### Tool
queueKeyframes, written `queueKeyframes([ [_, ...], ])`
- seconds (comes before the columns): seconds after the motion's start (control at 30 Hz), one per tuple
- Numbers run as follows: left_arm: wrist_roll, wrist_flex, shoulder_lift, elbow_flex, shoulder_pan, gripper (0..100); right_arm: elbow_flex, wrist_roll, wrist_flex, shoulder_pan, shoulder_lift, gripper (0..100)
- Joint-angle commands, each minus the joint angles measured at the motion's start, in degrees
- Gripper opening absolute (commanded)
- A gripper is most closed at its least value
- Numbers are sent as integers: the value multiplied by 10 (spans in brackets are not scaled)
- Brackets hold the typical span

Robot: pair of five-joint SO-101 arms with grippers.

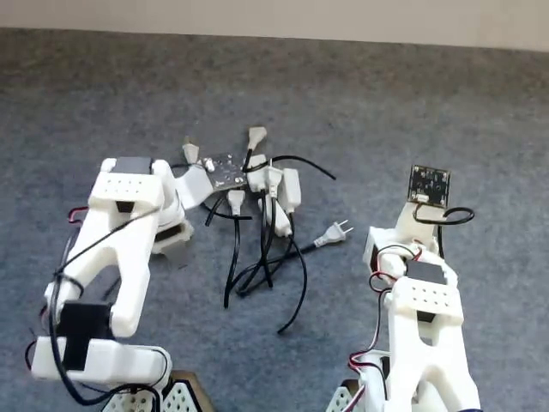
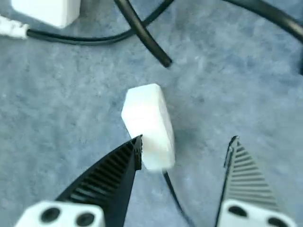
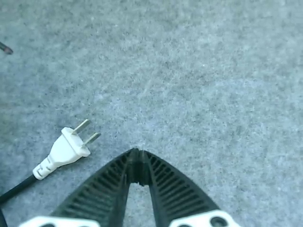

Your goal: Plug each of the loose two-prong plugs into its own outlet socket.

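The left pincer (image 2: pixel 184 142) is partly open and holds nothing; one fingertip (image 2: pixel 135 144) is just beside a white socket (image 2: pixel 147 125) lying on the worktop (image 2: pixel 57 118). The right pincer (image 3: pixel 137 153) is fully closed and empty, with a loose plug (image 3: pixel 68 146) near it. Black cables (image 1: pixel 266 257) lie tangled between the arms. Grey-blue felt covers the worktop, and a pale wall (image 1: pixel 274 17) runs behind it.

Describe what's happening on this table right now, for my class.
Two robot arms sit over a tangle of black cords and white outlet sockets on grey carpet. The left gripper is open, one finger right beside a white socket block. The right gripper is shut and empty, with a loose two-prong plug lying just off to its side, not yet plugged in.
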Motion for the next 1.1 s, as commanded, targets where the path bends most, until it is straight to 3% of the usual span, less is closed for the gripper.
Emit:
queueKeyframes([
  [0.0,5,-83,60,-14,-15,288,-5,0,-11,-4,-1,6],
  [0.13,5,-82,140,-114,-56,288,-5,0,-11,-4,-1,6],
  [0.4,3,22,269,-277,-77,287,-5,0,-11,-4,-1,6],
  [0.47,2,38,288,-284,-72,239,-5,0,-11,-4,-1,6],
  [0.63,1,98,289,-279,-54,1,-5,0,-11,-4,-1,6],
  [0.7,-27,153,282,-278,-45,11,-5,0,-11,-12,0,6],
  [0.77,-49,202,267,-267,-31,3,-5,0,-11,-19,0,6],
  [0.87,-52,211,216,-209,-12,4,-5,0,-11,-19,0,6],
  [1.07,-88,105,57,33,36,4,-5,0,-11,-19,0,6],
])
